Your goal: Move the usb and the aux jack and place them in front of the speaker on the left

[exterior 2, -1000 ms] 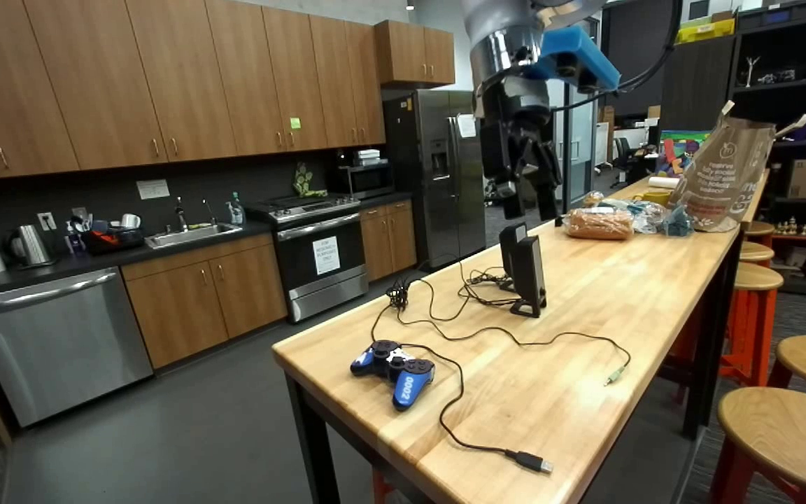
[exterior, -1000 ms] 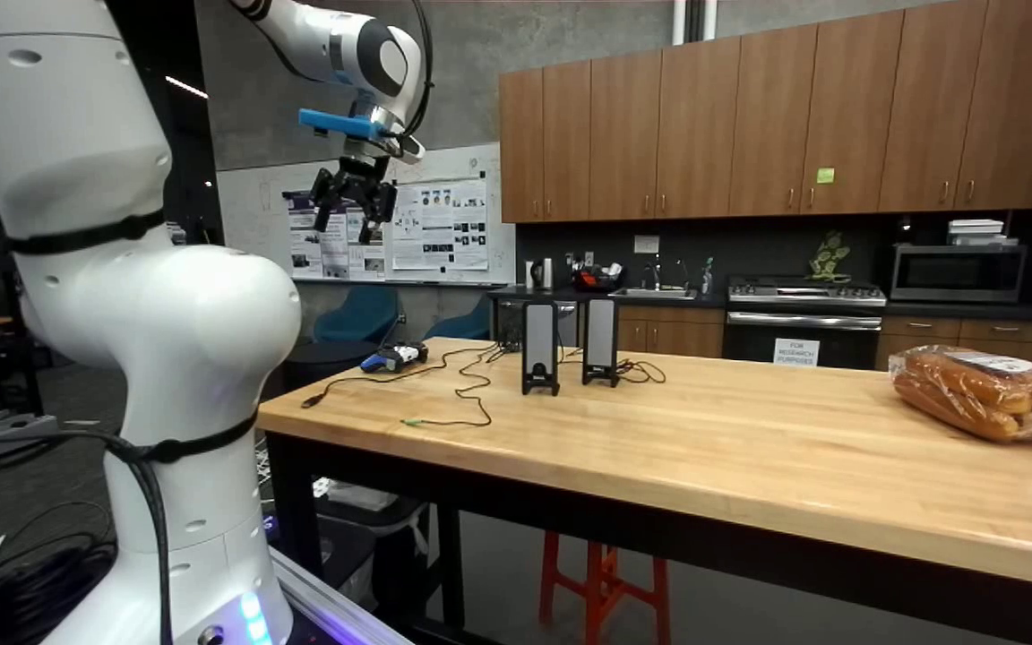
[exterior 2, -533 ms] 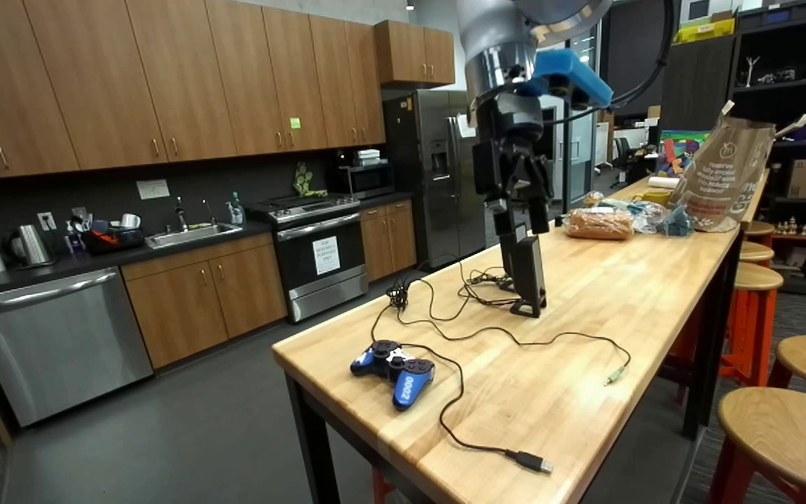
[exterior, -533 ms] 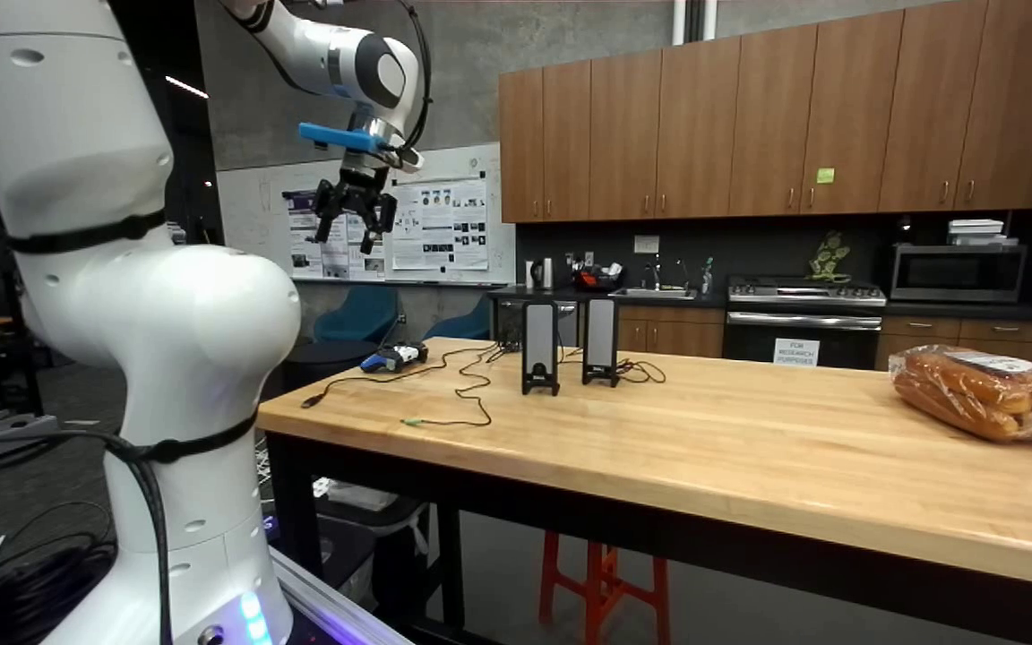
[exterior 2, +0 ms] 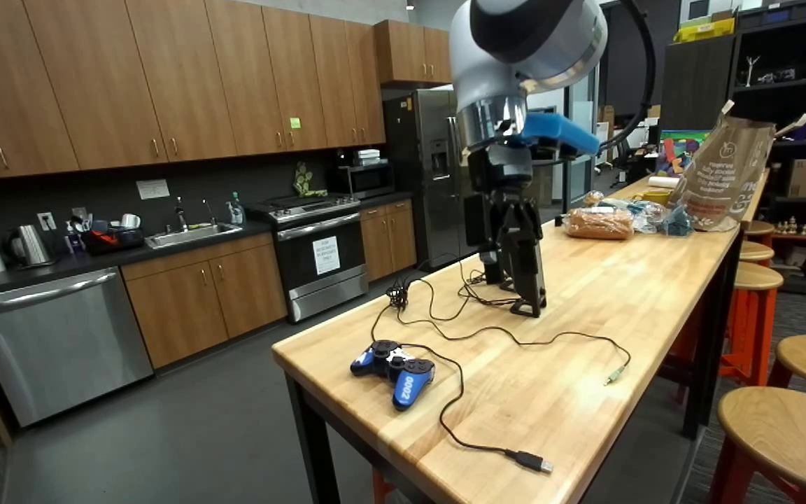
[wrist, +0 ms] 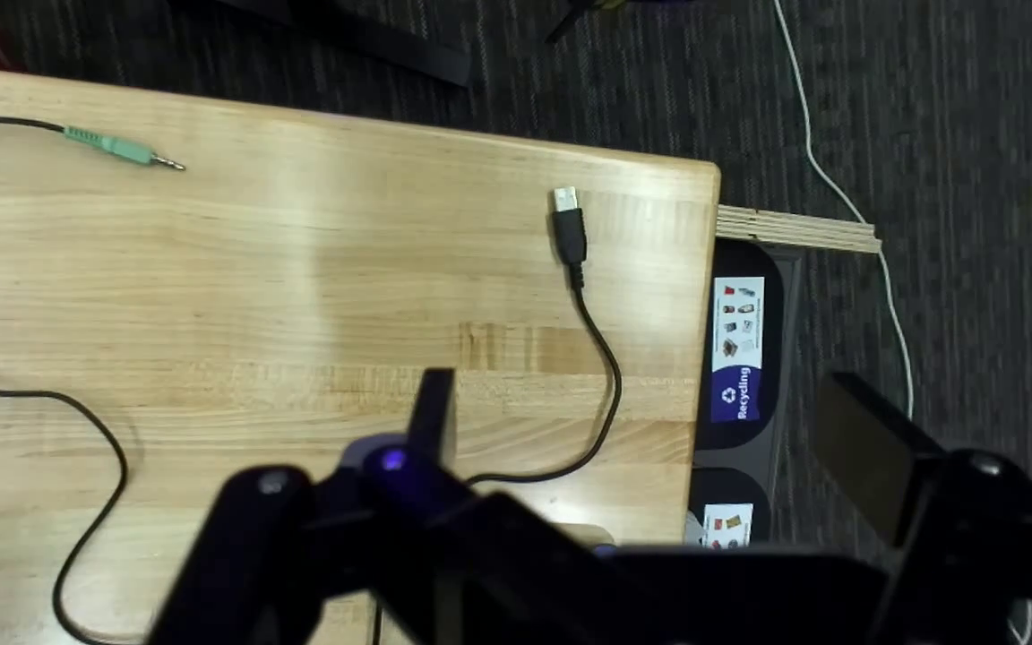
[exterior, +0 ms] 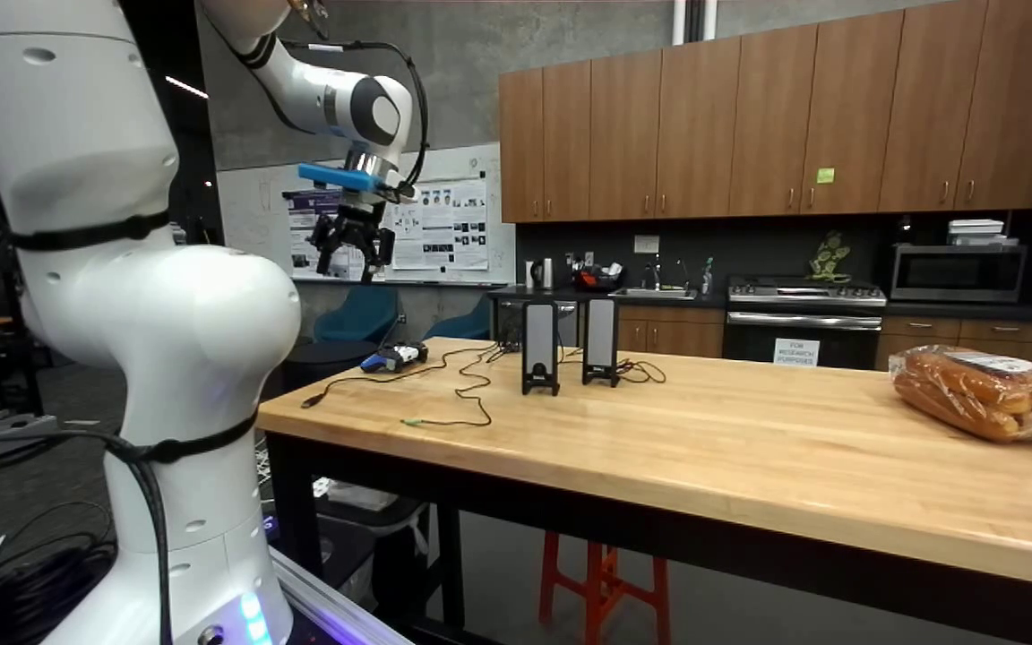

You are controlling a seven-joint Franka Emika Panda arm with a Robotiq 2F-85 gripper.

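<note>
High over the end of the wooden bench (exterior: 749,439), the white robot arm (exterior: 202,331) hangs its end effector (wrist: 640,390) downward, and look at it, two fingers parted wide with only air between them! In the wrist view one finger shows against the wood and the other past the bench's end, against the dark carpet (wrist: 973,107).

Down below, the black USB plug (wrist: 571,235) lies flat close to the corner, metal tip toward the long edge, its dark cord (wrist: 618,385) curling away. Well apart from it, near that same edge, there's the green aux jack (wrist: 126,149), also lying on the wood, its thin lead (wrist: 124,466) winding across the boards.

And standing upright, in an exterior view, here are the left speaker (exterior: 540,348) and the right speaker (exterior: 601,340), grey fronts in black frames, near each other with a gap between. Seen from there, both connectors lie out to the left of the pair, toward the bench's end.

Over by that end a blue-and-black game controller (exterior 2: 394,371) rests beside the dark cord. Way down the bench it's bagged bread (exterior: 986,392), and beyond that a tall brown paper bag (exterior 2: 725,171), handles up.
</note>
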